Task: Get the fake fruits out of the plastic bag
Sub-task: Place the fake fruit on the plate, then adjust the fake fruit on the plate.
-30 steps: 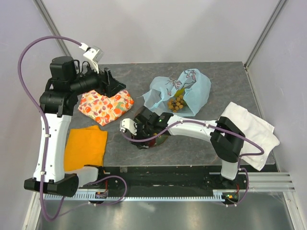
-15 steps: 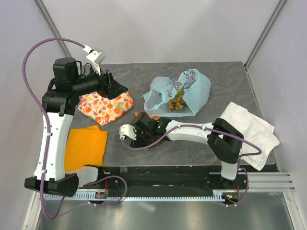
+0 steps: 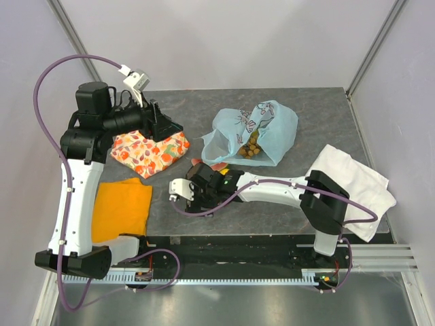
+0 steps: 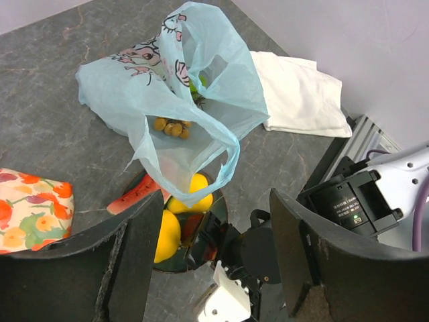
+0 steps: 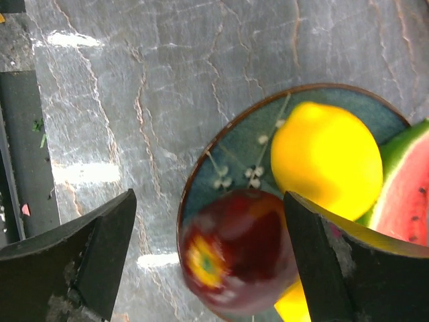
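Observation:
The light-blue plastic bag (image 3: 262, 129) (image 4: 181, 87) lies crumpled at the back of the table. A brownish grape bunch (image 3: 250, 146) (image 4: 171, 126) and a green piece (image 4: 196, 85) show inside it. My right gripper (image 3: 206, 189) (image 5: 209, 225) hangs open over a dark round plate (image 5: 231, 151) (image 4: 222, 206). The dark red fruit (image 5: 241, 251) lies blurred on that plate between the spread fingers, untouched. Two yellow lemons (image 4: 194, 189) (image 4: 164, 235) (image 5: 326, 157) and the watermelon slice (image 4: 134, 194) (image 5: 405, 184) are on the plate too. My left gripper (image 3: 163, 125) (image 4: 216, 201) hovers open and empty above the table's left side.
An orange-floral cloth (image 3: 149, 151) (image 4: 30, 208) lies under the left gripper. A plain orange cloth (image 3: 122, 207) sits at the near left. A white cloth (image 3: 353, 187) (image 4: 295, 94) hangs over the table's right edge. The plate stands just in front of the bag's mouth.
My right gripper has opened and let go of the dark red fruit, which now lies on the plate. The right wrist has turned slightly. The left arm has barely moved.

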`<state>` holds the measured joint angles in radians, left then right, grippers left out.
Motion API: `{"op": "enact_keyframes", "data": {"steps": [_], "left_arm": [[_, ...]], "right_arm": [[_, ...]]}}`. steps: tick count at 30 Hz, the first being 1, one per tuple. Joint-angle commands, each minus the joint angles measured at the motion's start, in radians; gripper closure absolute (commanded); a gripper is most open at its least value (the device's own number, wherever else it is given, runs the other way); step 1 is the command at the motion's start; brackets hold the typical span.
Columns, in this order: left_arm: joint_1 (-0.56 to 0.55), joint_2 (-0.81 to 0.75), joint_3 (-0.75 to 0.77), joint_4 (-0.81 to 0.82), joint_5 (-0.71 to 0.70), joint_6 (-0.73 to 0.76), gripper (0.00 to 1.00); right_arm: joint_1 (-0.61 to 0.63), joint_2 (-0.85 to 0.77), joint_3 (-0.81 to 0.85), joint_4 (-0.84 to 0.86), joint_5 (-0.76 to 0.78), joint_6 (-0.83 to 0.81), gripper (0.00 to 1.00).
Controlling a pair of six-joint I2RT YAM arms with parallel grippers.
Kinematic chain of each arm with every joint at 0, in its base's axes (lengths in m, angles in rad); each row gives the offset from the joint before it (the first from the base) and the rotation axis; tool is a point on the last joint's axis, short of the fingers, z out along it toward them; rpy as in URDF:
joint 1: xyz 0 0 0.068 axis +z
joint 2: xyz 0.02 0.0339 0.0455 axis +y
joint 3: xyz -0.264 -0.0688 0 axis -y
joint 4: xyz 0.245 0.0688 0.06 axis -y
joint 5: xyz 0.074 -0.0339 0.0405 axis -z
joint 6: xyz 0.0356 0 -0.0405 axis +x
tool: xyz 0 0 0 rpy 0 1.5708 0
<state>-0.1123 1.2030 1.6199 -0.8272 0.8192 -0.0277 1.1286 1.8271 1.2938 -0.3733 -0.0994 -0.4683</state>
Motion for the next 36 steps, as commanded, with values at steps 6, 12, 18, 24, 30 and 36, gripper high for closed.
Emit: {"op": "enact_keyframes", "data": {"steps": [6, 12, 18, 24, 30, 36], "left_arm": [[0.006, -0.019, -0.002, 0.062, 0.072, -0.058, 0.29], [0.008, -0.026, -0.002, 0.077, 0.084, -0.061, 0.29], [0.016, -0.022, -0.002, 0.086, 0.087, -0.061, 0.29], [0.028, -0.016, -0.017, 0.092, 0.086, -0.060, 0.29], [0.042, -0.013, -0.046, 0.099, 0.087, -0.055, 0.30], [0.057, -0.013, -0.051, 0.102, 0.086, -0.058, 0.30]], "right_arm": [[-0.016, -0.141, 0.160, -0.226, -0.008, -0.003, 0.02], [-0.062, -0.198, 0.136, -0.351, -0.026, 0.016, 0.02], [-0.147, -0.236, -0.022, -0.360, -0.052, -0.033, 0.22], [-0.194, -0.192, -0.070, -0.352, -0.103, -0.070, 0.51], [-0.193, -0.109, -0.022, -0.299, -0.155, -0.041, 0.58], [-0.193, -0.025, 0.047, -0.274, -0.171, -0.032, 0.59]]}}
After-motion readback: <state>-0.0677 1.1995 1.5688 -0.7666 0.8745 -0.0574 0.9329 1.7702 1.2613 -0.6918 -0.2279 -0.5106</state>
